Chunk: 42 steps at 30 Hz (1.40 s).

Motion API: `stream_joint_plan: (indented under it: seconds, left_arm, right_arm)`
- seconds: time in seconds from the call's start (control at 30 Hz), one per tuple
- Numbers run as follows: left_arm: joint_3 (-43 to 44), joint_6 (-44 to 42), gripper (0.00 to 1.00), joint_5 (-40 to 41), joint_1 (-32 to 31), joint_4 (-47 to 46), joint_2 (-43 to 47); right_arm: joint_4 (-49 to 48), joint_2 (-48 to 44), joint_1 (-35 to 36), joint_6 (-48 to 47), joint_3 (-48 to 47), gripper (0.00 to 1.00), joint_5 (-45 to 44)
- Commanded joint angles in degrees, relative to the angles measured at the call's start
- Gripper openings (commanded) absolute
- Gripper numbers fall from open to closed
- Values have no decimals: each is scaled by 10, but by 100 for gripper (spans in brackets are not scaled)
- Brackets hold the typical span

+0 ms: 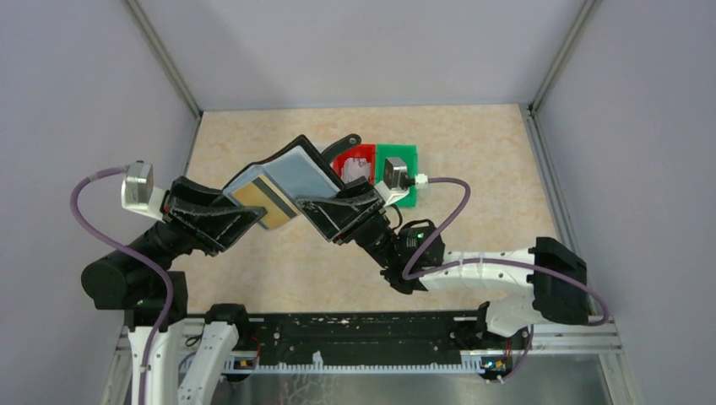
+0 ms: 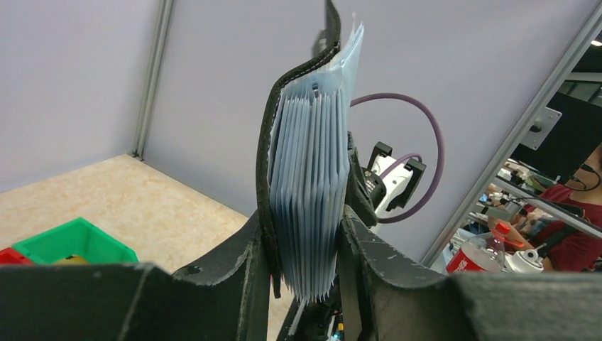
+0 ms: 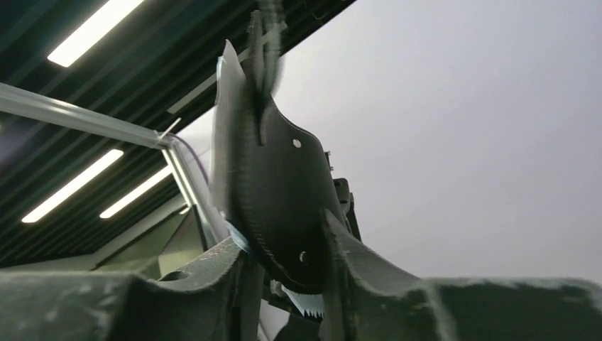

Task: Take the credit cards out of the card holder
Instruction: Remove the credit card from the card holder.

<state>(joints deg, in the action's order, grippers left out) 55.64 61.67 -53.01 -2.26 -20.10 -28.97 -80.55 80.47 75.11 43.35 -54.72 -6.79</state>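
The black card holder (image 1: 309, 148) is held open in the air above the table by both grippers. Its clear sleeves face up, showing a gold card (image 1: 263, 202) on the left half and a pale blue card (image 1: 300, 173) on the right half. Its strap tab (image 1: 344, 142) sticks out at the far end. My left gripper (image 1: 253, 213) is shut on the left half; in the left wrist view its jaws (image 2: 305, 263) pinch the sleeve stack (image 2: 309, 185) and cover. My right gripper (image 1: 314, 208) is shut on the right half; the right wrist view shows it (image 3: 287, 256) clamping the black cover (image 3: 284, 192).
A red bin (image 1: 353, 159) and a green bin (image 1: 404, 159) sit side by side on the table behind the holder, partly hidden by the right wrist. The green bin (image 2: 74, 241) also shows in the left wrist view. Grey walls enclose the table on three sides.
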Motion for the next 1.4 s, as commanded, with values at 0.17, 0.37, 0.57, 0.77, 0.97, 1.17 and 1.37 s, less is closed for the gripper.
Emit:
stream_joint_plan:
  seconds: [0.17,0.37,0.57,0.77,0.97,1.17,1.37]
  left_arm:
    - [11,-74,10,6,-3,50,-8]
    - [17,-202,7,2,-3,158,-9]
    - [29,-290,7,-22,-3,241,-13]
    - [53,-380,7,-2,-3,297,-15]
    - [53,-451,7,-19,-3,330,-6]
    - [64,-478,7,-57,-3,350,-15]
    - [61,-465,9,-75,-3,353,-20]
  right_arm:
    - [55,-78,-68,13,49,62,50]
    - [287,-162,-86,-119,10,80,63]
    - [529,-151,-89,-227,-108,84,137]
    - [664,-136,-89,-305,-173,99,146]
    - [749,-117,-89,-373,-210,92,119]
    - [754,-115,-89,-369,-214,58,159]
    - [742,-119,-90,-341,-209,15,186]
